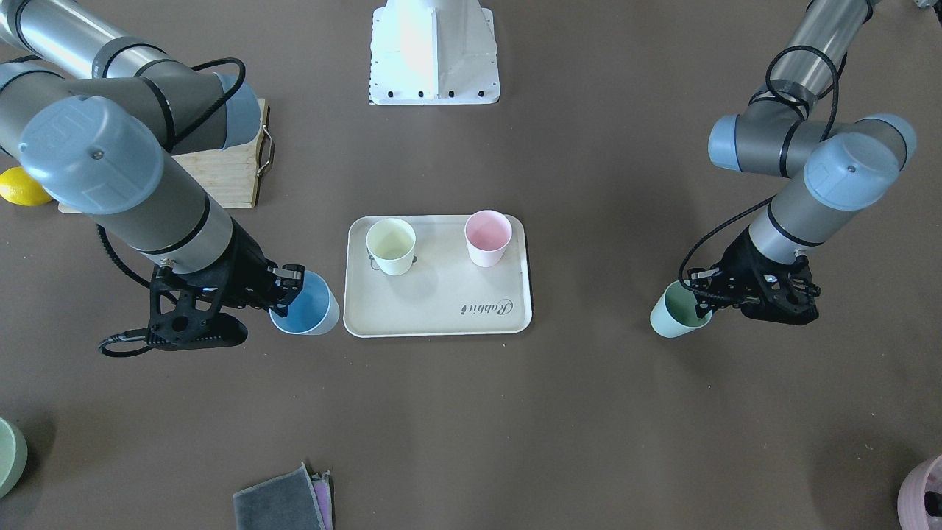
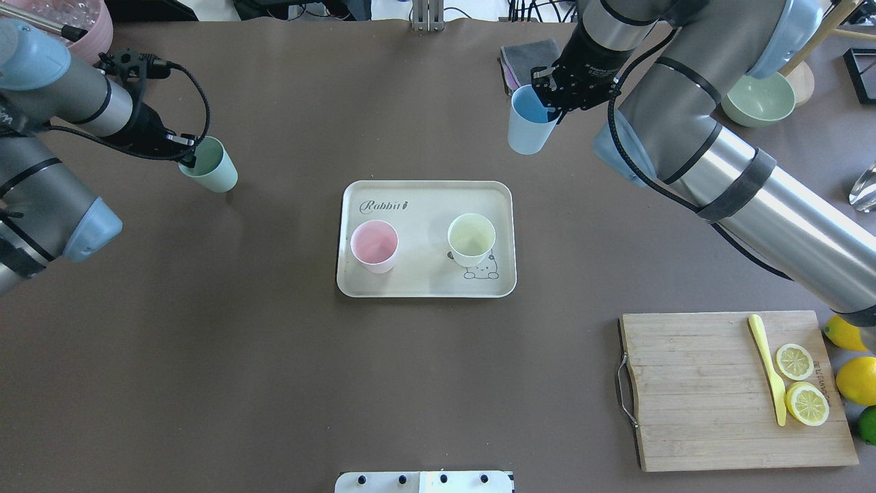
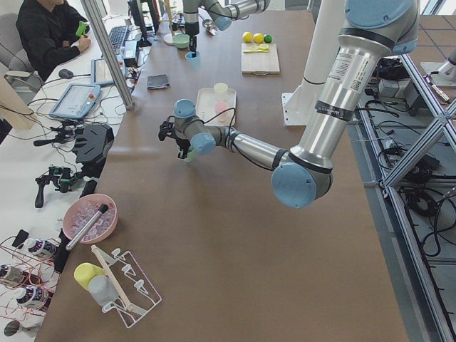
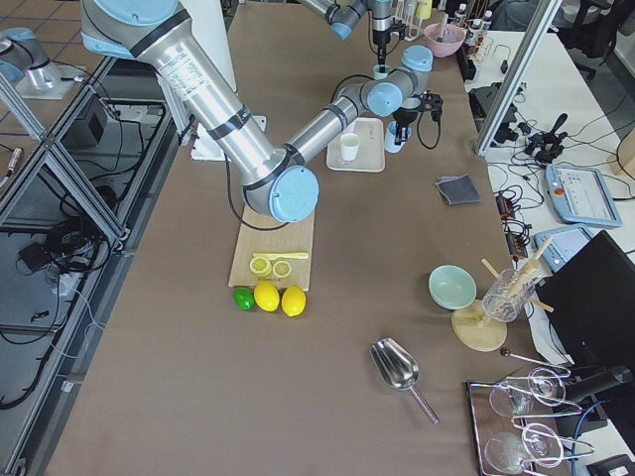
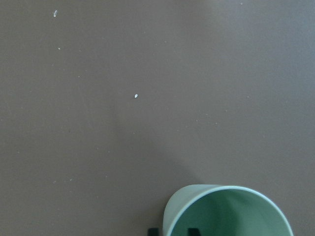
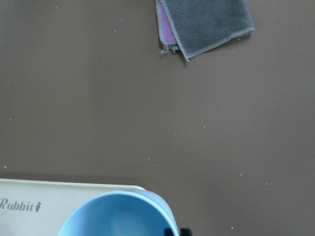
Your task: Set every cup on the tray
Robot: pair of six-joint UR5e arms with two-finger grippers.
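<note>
The cream tray (image 2: 424,195) lies mid-table, also in the front view (image 1: 441,302). On it stand the pale pink cup (image 2: 374,245) (image 1: 487,237) and the pale yellow cup (image 2: 471,239) (image 1: 391,246). My right gripper (image 2: 551,103) (image 1: 291,283) is shut on the rim of the light blue cup (image 2: 530,127) (image 1: 305,305) (image 6: 115,216), held just off the tray's far right corner (image 6: 59,194). My left gripper (image 2: 185,152) (image 1: 706,294) is shut on the rim of the mint green cup (image 2: 211,166) (image 1: 677,313) (image 5: 229,211), well left of the tray.
A wooden cutting board (image 2: 732,387) with lemon slices and a yellow knife lies near right, lemons beside it. A sage-green bowl (image 2: 758,99) is far right, a mauve pot (image 2: 75,20) far left. Folded cloths (image 2: 527,58) (image 6: 204,22) lie beyond the blue cup.
</note>
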